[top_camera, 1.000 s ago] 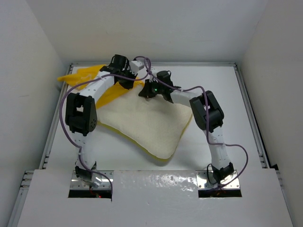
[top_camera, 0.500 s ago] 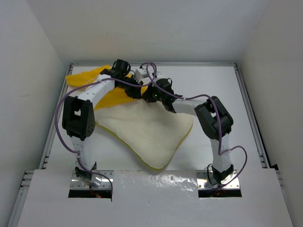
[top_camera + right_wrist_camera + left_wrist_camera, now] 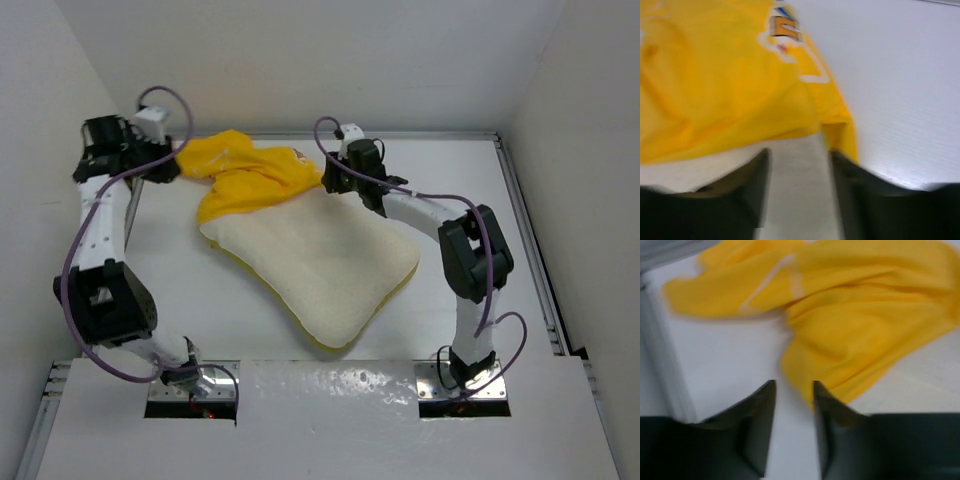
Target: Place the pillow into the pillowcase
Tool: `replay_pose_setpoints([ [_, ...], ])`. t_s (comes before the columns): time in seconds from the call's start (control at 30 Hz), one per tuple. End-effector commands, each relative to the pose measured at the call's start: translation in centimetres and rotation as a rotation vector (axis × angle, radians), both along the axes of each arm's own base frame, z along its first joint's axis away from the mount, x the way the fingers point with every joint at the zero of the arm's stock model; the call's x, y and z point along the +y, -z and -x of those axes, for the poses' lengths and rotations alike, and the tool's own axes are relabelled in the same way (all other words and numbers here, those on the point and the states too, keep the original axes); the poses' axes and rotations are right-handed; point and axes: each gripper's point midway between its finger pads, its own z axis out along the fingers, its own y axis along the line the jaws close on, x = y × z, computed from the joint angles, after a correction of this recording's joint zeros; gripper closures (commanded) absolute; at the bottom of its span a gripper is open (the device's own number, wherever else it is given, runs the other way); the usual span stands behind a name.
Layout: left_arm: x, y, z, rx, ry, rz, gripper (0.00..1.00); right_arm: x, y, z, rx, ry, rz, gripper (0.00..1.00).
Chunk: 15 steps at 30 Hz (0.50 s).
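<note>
One pillow [image 3: 325,265] end beneath pillowcase [image 3: 250,172].

white table [image 3: 470,200] | white back wall [image 3: 330,70] at 12 o'clock | white panel [image 3: 330,420] at 6 o'clock | metal rail [image 3: 527,240] at 3 o'clock

Left arm [image 3: 95,225] and right arm [image 3: 425,208]: white tubular links, black blocky joint housings. Purple cable [image 3: 163,90] runs along each arm, with slack loops at wrist and base. Small white block on each wrist. Bare-metal base plates [image 3: 222,392] at 7 and 5 o'clock of the top view. Fingers [image 3: 757,430]: dark, matte, tapered, with flat inner faces.
</note>
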Motion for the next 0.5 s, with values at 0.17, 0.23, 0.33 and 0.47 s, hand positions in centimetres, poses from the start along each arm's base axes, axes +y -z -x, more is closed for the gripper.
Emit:
replay_pose_setpoints([
  [0.17,9.8,14.5,5.8,0.31,-0.332,-0.064,0.76,13.3,-8.3,9.3,-0.203,-0.484,0.174,0.41],
  [0.23,9.9,17.1,5.0,0.34,-0.338,-0.037,0.61,16.3,-7.8,12.2,-0.192,-0.574,0.147,0.31],
  [0.33,9.5,18.8,3.6,0.322,-0.353,0.013,0.39,19.2,-6.2,15.1,-0.197,-0.644,0.186,0.22],
  [0.47,8.7,19.6,2.3,0.291,-0.379,0.06,0.36,21.4,-3.8,17.2,-0.175,-0.688,0.221,0.2],
])
